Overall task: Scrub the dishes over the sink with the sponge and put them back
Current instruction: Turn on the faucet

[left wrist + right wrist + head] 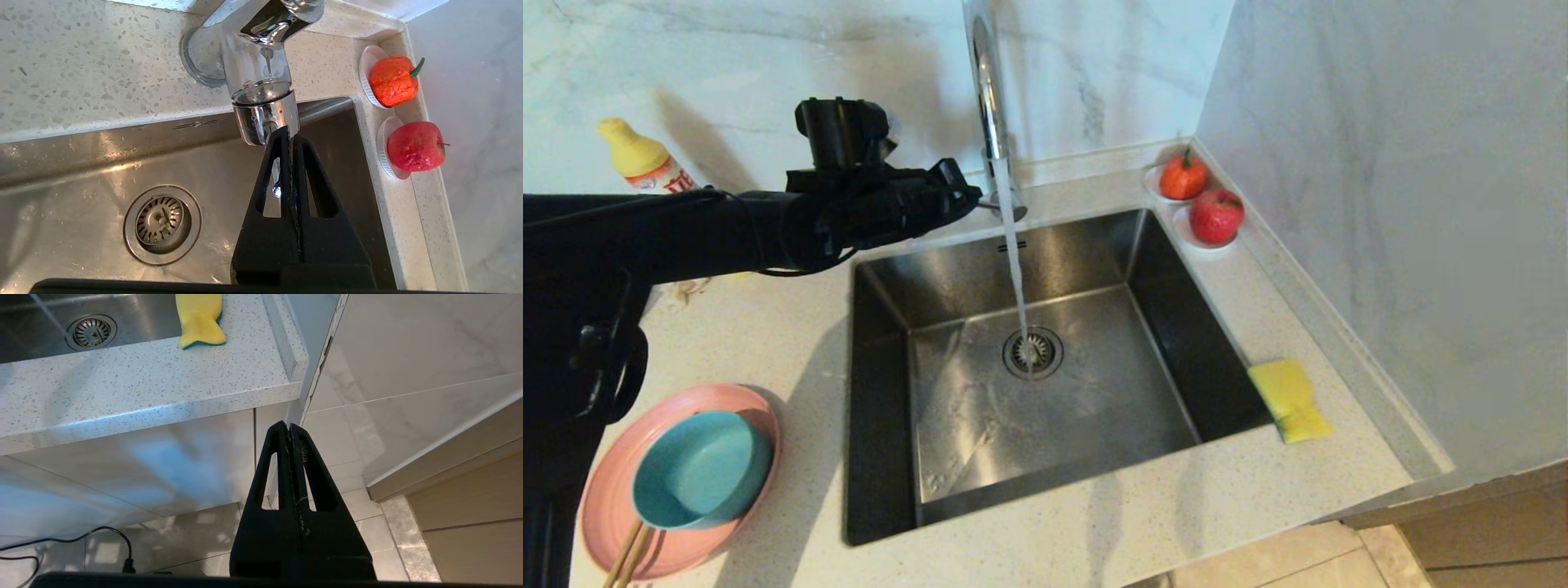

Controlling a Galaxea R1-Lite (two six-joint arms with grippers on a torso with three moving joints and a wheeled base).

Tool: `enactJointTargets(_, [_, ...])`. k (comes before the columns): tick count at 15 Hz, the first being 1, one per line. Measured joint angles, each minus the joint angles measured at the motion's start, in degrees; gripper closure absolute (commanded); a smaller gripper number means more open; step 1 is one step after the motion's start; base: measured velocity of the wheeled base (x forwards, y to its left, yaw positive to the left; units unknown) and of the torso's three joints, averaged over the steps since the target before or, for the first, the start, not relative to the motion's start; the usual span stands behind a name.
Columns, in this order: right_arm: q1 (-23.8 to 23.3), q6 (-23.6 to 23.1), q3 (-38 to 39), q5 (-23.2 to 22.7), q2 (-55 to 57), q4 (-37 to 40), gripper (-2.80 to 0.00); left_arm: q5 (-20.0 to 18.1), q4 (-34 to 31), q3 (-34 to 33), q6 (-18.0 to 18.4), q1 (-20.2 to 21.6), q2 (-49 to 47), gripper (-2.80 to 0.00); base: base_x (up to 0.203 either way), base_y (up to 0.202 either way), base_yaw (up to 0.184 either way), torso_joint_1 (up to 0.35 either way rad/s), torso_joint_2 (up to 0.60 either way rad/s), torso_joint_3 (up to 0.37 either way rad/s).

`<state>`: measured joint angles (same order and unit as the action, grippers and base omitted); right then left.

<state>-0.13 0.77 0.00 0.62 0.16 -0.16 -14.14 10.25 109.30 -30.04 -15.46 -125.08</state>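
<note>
We hold our left gripper [960,194] up at the chrome tap [990,98], its fingers pressed together on nothing, the tips right at the side lever by the tap's base. Water runs from the tap in a thin stream onto the drain strainer [1032,352] in the middle of the stainless-steel sink [1094,408].

Taking the sink as our landmark: the yellow sponge [1290,400] lies on the counter at its right rim, one end hanging a little over the basin. The teal-blue bowl [698,469] sits inside the pink plate [609,490] on the counter off its near left corner, with wooden chopsticks [627,555] leaning on the plate's near edge. A yellow-capped bottle [644,159] stands beyond its far left corner, and two red toy fruits [1201,200] sit on small white dishes at its far right corner.

Our right gripper [291,430] hangs above counter height in front of the sink, its fingers likewise closed and empty.

The risks from here, as we judge them: closed tips pressed against the tap could slip off the smooth chrome, or push the lever too far and make the stream splash. The overhanging sponge could drop into the basin if nudged. The bowl, resting loose in the plate, could slide or drag the chopsticks along when lifted.
</note>
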Motion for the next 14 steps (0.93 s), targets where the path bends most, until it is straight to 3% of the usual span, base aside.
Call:
enactJointTargets(6, [-0.05, 0.05, 0.0, -0.02, 0.0, 0.0, 0.0, 0.43, -0.48, -1.04, 0.02, -0.02, 1.69, 0.0, 0.0, 0.0, 0.0, 0.0, 0.0, 0.0])
enactJointTargets(14, [-0.05, 0.01, 0.0, 0.0, 0.0, 0.01, 0.0, 3.11, -0.3, 0.92, 1.6, 3.93, 5.39, 0.0, 0.0, 0.0, 0.0, 0.0, 0.0, 0.0])
